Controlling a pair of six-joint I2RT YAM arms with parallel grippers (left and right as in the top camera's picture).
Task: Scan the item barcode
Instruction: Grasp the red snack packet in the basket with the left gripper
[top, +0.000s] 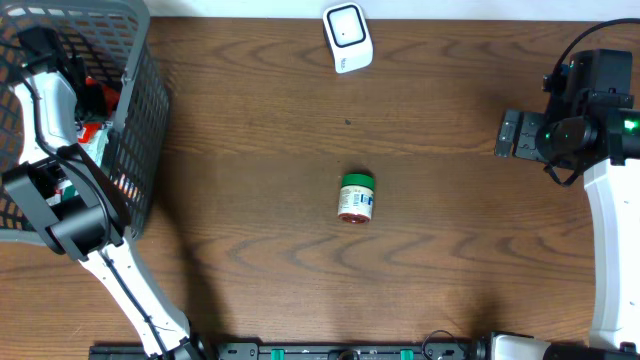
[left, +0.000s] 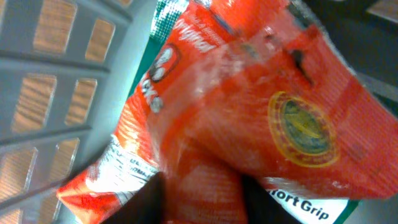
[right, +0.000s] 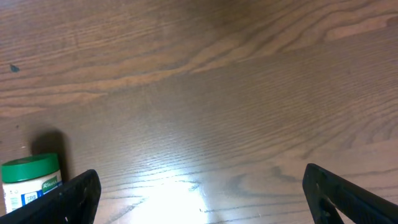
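A dark wood-grain tabletop (top: 300, 100) fills the overhead view. At its 9 o'clock edge stands a grey plastic mesh basket (top: 140, 130), wood showing through the openings in its wall (left: 56, 74). Near the centre, slightly toward 5 o'clock, a small jar (top: 356, 197) lies on its side, green lid toward 12 o'clock, white label (right: 31, 180).

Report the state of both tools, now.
Left tool: astride the red packet in the basket; whether it grips cannot be told.
Right tool: open, holding nothing.
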